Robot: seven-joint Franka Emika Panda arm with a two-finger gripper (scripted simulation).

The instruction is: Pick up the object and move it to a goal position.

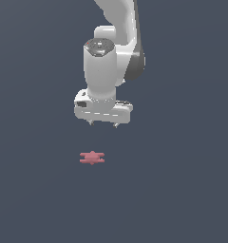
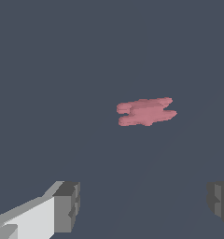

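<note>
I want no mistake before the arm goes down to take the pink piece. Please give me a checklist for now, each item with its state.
1. Gripper open: ok, the fingers stand wide apart.
2. Nothing held: ok, the gap is empty.
3. Pink piece lying flat on the surface: ok.
4. Piece narrower than the opening: ok in the wrist view.
5. Gripper directly above the piece: not ok; in the exterior view the piece sits below and toward that view's left.
6. Goal position known: cannot tell, no marker is visible.
</note>
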